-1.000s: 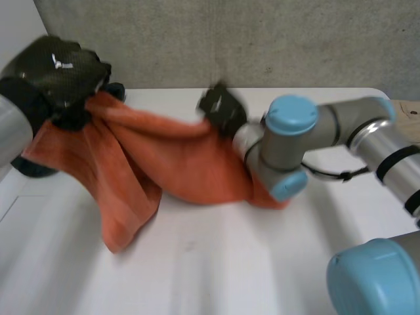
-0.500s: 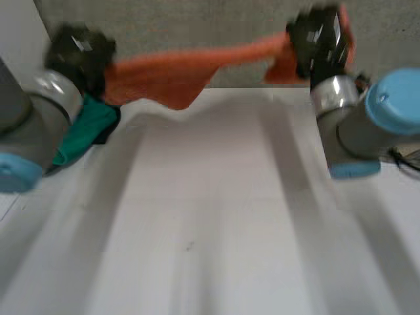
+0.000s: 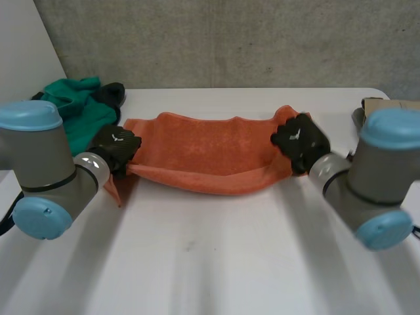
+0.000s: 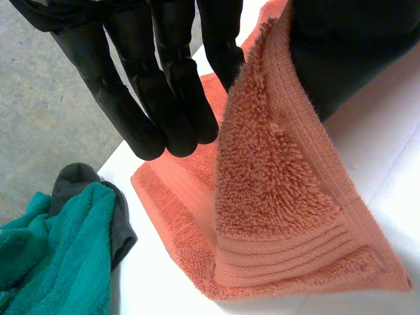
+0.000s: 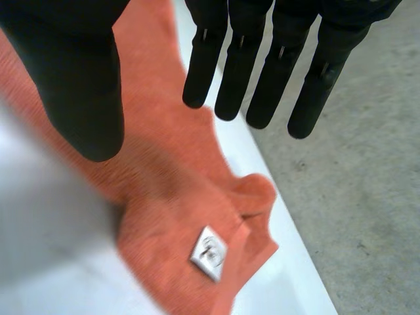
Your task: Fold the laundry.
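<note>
Since the orange towel [image 3: 203, 146] must lie flat across the table [image 3: 216, 262] before folding, my left hand [image 3: 117, 146] pinches its left corner against the thumb. My right hand [image 3: 298, 139] hovers straight-fingered over the right end, gripping nothing.

1. Treat the brown object [image 3: 388, 104] beside the right arm [image 3: 367, 177] as unidentified: the head view's edge cuts it off.
2. Note that the left arm [image 3: 46, 177] hides part of the green cloth [image 3: 79, 111], which in turn covers part of the dark cloth [image 3: 113, 94].
3. Do not read the label [image 5: 210, 252] on the towel [image 5: 170, 216]: its print is too small.
</note>
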Tool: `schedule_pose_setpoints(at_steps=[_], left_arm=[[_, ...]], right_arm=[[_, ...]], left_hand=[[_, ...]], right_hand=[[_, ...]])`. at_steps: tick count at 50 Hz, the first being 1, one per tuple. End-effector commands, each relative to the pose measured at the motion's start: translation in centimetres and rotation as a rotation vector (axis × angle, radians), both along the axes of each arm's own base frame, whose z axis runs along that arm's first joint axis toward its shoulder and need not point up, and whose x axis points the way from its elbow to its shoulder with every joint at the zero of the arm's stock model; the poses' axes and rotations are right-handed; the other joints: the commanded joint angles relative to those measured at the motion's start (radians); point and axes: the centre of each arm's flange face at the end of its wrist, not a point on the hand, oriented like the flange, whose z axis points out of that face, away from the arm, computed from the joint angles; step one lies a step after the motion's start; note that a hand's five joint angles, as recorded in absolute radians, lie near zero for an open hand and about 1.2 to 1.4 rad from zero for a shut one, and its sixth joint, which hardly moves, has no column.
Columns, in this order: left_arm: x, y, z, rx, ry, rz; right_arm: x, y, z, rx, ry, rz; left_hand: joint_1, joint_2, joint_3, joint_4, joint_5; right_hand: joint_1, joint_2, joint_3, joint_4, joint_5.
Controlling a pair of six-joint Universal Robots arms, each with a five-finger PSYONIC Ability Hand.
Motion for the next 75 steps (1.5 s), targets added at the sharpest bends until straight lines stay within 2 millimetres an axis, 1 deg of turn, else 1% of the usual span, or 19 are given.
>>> schedule_pose_setpoints(at_steps=[1,2,8,11,15,20,25,31,33,37,40,46,49,61,65,66,69,72,75], left_arm=[[0.5,-0.1,-0.3,0.016,0.001,0.008],[0.7,0.0,-0.4,0.021,0.000,0.009],[1.0,-0.2,-0.6,0.030,0.002,0.007],[1.1,-0.2,-0.7,0.034,0.004,0.005],[1.1,-0.4,-0.8,0.035,0.006,0.002],[1.3,-0.5,-1.2,0.050,0.001,0.006],[1.5,-0.4,-1.4,0.067,-0.002,0.013],[1.8,-0.6,-1.5,0.072,-0.004,0.024],[2.0,-0.8,-1.6,0.076,-0.005,0.031],[2.4,-0.8,-2.0,0.095,-0.011,0.042],[2.8,-0.9,-2.3,0.113,-0.020,0.053],[3.5,-1.2,-2.6,0.129,-0.021,0.070],[3.6,-1.4,-2.6,0.126,-0.026,0.077],[4.2,-0.9,-2.6,0.148,-0.041,0.104],[4.5,-0.9,-2.7,0.150,-0.045,0.119],[4.6,-1.0,-2.7,0.150,-0.046,0.125],[4.7,-1.2,-2.8,0.147,-0.049,0.133],[4.9,-1.4,-3.0,0.145,-0.052,0.141],[5.1,-1.6,-3.2,0.145,-0.063,0.153]], right_arm=[[-1.0,-3.2,4.5,0.098,-0.170,0.015],[-1.2,-4.3,4.8,0.127,-0.203,0.019],[-2.0,-8.1,4.6,0.220,-0.281,0.033],[-2.6,-9.7,3.5,0.250,-0.263,0.032],[-2.5,-10.8,1.4,0.267,-0.200,0.020],[-2.2,-11.6,-1.1,0.248,-0.138,0.031],[-1.0,-12.3,-3.5,0.213,-0.137,0.057],[-0.3,-13.3,-5.3,0.155,-0.132,0.055],[-0.1,-13.7,-5.7,0.126,-0.128,0.047],[0.2,-14.0,-6.5,0.103,-0.126,0.045],[0.1,-14.0,-7.0,0.099,-0.109,0.044],[-0.9,-14.1,-7.3,0.107,-0.074,0.026],[-1.4,-14.3,-7.3,0.110,-0.073,0.020],[-1.5,-14.3,-8.8,0.116,-0.042,0.027],[-1.6,-14.6,-8.5,0.106,-0.040,0.028],[-1.5,-14.5,-8.4,0.103,-0.037,0.026],[-1.5,-14.4,-8.0,0.093,-0.026,0.016],[-2.5,-14.1,-7.2,0.102,0.018,-0.043],[-3.8,-12.7,-6.0,0.145,0.075,-0.076]], left_hand=[[0.247,0.199,0.207,0.198,0.219],[0.247,0.199,0.207,0.198,0.219],[0.245,0.196,0.204,0.195,0.216],[0.169,0.120,0.128,0.119,0.140],[-0.013,-0.062,-0.054,-0.063,-0.042],[-0.061,-0.109,-0.101,-0.110,-0.089],[-0.143,-0.191,-0.183,-0.192,-0.171],[-0.246,-0.294,-0.286,-0.295,-0.274],[-0.286,-0.335,-0.327,-0.336,-0.315],[-0.386,-0.435,-0.427,-0.436,-0.415],[-0.489,-0.537,-0.529,-0.539,-0.517],[-0.557,-0.605,-0.597,-0.607,-0.585],[-0.560,-0.608,-0.600,-0.609,-0.588],[-0.589,-0.638,-0.629,-0.639,-0.618],[-0.580,-0.629,-0.621,-0.630,-0.609],[-0.554,-0.603,-0.595,-0.604,-0.583],[-0.437,-0.485,-0.477,-0.487,-0.466],[-0.358,-0.406,-0.398,-0.407,-0.386],[-0.246,-0.294,-0.286,-0.295,-0.274]], right_hand=[[0.013,0.011,0.014,0.025,0.040],[0.013,0.011,0.014,0.025,0.040],[-0.010,-0.012,-0.010,0.002,0.016],[-0.274,-0.276,-0.273,-0.262,-0.247],[-0.292,-0.294,-0.291,-0.280,-0.265],[-0.283,-0.285,-0.283,-0.271,-0.257],[-0.257,-0.259,-0.256,-0.245,-0.230],[-0.175,-0.177,-0.174,-0.163,-0.148],[-0.064,-0.066,-0.063,-0.052,-0.037],[0.151,0.149,0.151,0.163,0.177],[0.207,0.205,0.207,0.219,0.233],[0.193,0.191,0.193,0.204,0.219],[0.072,0.070,0.073,0.084,0.099],[0.031,0.029,0.031,0.043,0.057],[0.382,0.380,0.382,0.394,0.408],[0.703,0.701,0.704,0.715,0.730],[0.707,0.705,0.707,0.718,0.733],[0.707,0.705,0.707,0.718,0.733],[0.707,0.705,0.707,0.718,0.733]])
